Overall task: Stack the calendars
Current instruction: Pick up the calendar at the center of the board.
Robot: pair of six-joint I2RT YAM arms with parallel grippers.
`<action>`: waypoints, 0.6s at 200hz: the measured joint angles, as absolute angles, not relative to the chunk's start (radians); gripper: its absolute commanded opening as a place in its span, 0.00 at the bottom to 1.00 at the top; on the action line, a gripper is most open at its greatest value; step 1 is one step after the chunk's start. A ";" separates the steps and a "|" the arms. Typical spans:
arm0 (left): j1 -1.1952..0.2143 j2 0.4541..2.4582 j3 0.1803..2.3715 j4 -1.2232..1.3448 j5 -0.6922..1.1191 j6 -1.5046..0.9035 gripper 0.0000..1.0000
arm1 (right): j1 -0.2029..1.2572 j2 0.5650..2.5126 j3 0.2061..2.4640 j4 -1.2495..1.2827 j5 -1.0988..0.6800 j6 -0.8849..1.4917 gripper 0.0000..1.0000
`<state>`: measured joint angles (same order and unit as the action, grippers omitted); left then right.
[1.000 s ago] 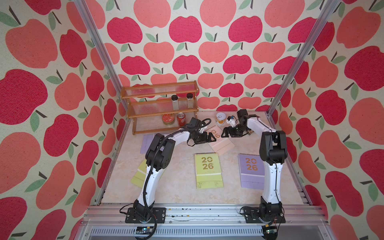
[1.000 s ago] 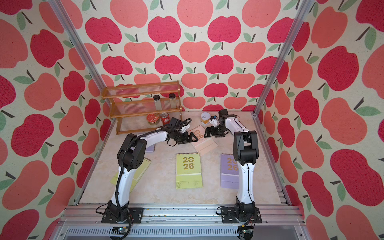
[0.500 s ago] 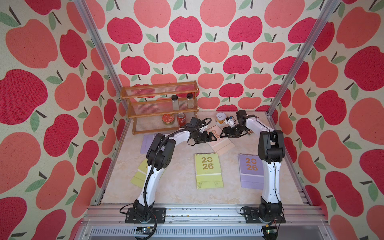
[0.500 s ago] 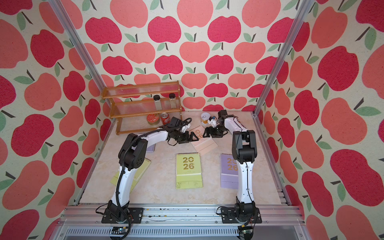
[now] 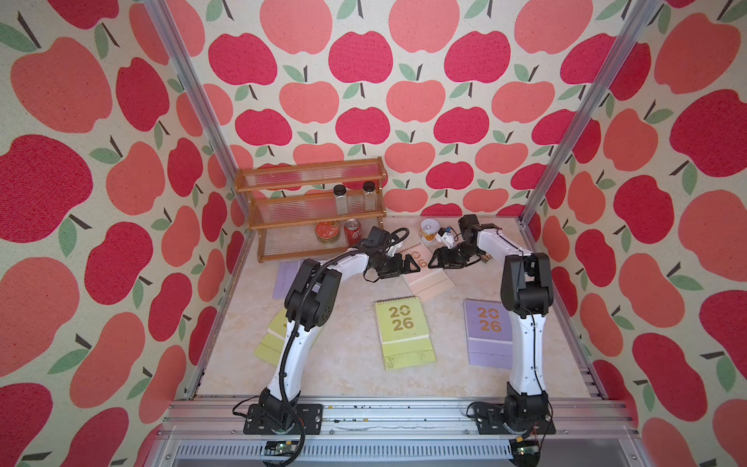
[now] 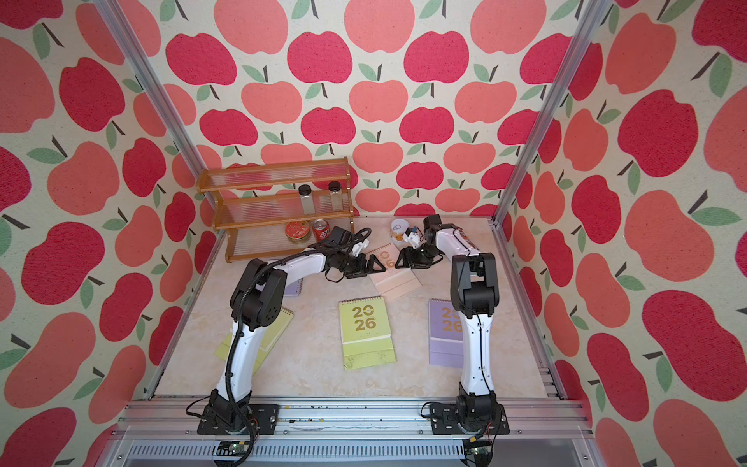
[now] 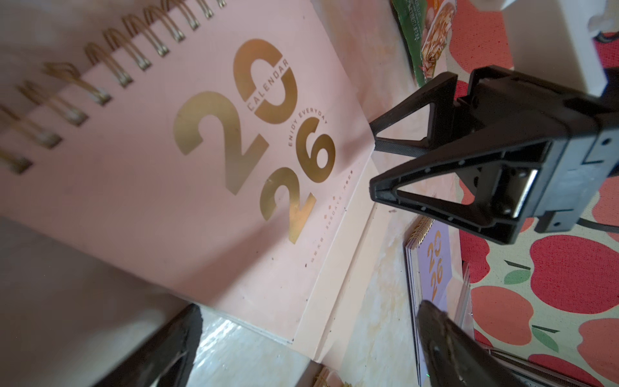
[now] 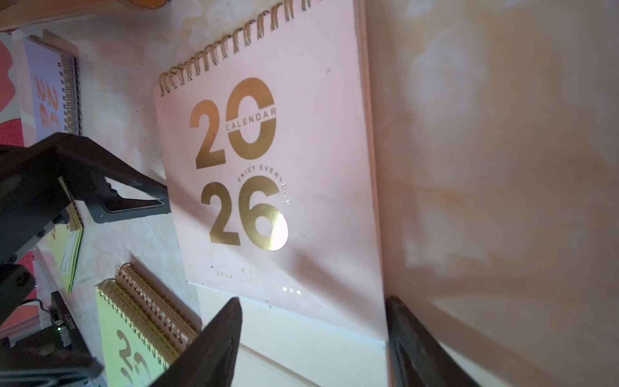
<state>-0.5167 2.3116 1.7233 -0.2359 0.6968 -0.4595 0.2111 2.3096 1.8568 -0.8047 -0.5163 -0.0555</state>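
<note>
A pale pink calendar [image 5: 429,275] [image 8: 284,187] lies flat at the back of the table, between my two grippers. On its left, my left gripper [image 5: 409,265] [image 7: 308,335] is open, with the calendar's lower corner between its fingers [image 7: 174,345]. On its right, my right gripper [image 5: 434,260] [image 8: 313,321] is open, its tips at the calendar's right edge and the lower flap between its fingers [image 8: 214,341]. A yellow-green calendar [image 5: 404,331] and a lilac calendar [image 5: 487,331] lie nearer the front. Another yellow-green calendar [image 5: 273,337] and another lilac calendar [image 5: 288,279] lie partly under my left arm.
A wooden rack [image 5: 311,210] stands at the back left with two jars, a flat tin and a red can [image 5: 351,232]. A white can [image 5: 428,230] stands at the back. A green snack packet [image 7: 425,37] lies behind my right gripper.
My right gripper's jaws have come closer together at the pink calendar's edge. My left gripper has barely moved and stays wide.
</note>
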 measured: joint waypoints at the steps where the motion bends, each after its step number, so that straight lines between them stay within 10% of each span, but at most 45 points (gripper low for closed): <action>1: -0.517 2.312 1.723 -0.236 0.696 -0.459 0.97 | 0.211 2.310 1.857 -0.804 -0.517 -0.056 0.67; 120: -0.508 2.315 1.724 -0.224 0.698 -0.481 0.97 | 0.220 2.201 1.834 -0.759 -0.664 0.008 0.55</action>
